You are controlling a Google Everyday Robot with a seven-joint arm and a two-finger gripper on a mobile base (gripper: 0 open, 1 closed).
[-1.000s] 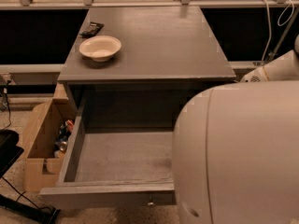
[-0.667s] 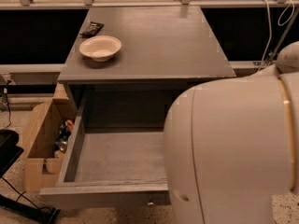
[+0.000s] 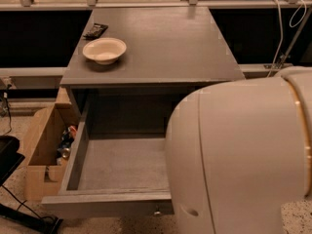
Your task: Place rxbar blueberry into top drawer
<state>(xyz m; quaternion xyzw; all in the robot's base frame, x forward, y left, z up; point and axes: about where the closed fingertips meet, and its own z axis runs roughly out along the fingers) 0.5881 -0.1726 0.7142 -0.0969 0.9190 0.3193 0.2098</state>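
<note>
Looming over the open drawer (image 3: 122, 169), the arm (image 3: 243, 155) hides the gripper.
A dark bar lies on the tabletop; the gripper's state and bearing cannot be told.

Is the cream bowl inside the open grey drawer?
No, the cream bowl sits on the grey tabletop above the grey wooden drawer; the gripper is out of view.

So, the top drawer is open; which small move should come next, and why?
Probably bring the gripper, now out of view, down over the open top drawer: its visible floor is bare, the arm's white casing covers its right side, and no blueberry rxbar shows in it.
</note>
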